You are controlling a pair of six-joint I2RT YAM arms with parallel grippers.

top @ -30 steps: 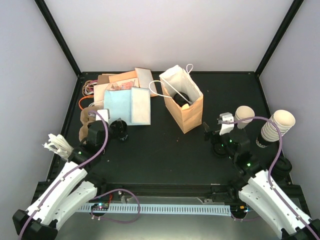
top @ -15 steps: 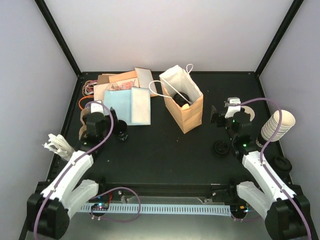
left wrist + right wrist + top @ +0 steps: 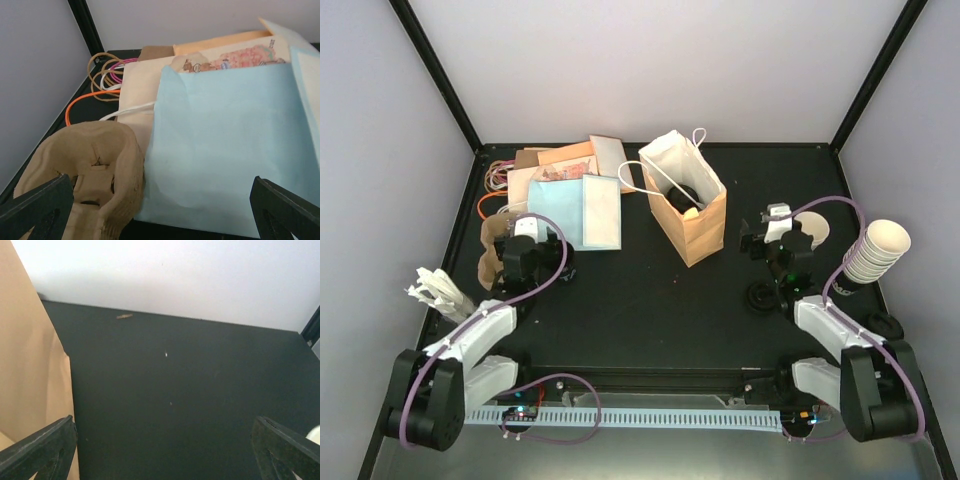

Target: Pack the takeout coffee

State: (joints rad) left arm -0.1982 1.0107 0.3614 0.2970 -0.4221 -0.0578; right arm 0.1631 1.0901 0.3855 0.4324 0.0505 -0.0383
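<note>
Over the last second both arms are folding back toward their bases, and neither is carrying anything. The left gripper [image 3: 161, 182] is spread wide above a pale blue paper sleeve [image 3: 225, 150] and a pulp cup carrier [image 3: 95, 165]. The right gripper [image 3: 164, 421] is also gaping, over bare table [image 3: 190, 380] just beside the brown paper bag [image 3: 698, 225].

Nothing on the table is shifting. The takeout coffee [image 3: 682, 194] is sitting inside the open bag, showing as a dark round lid in the bag's mouth. This suggests the packing is essentially done and the arms are retiring.

The lid seems to be facing up toward the opening, so the cup's long axis is probably running roughly along the bag's height. Whether the cup is leaning cannot be told.
</note>
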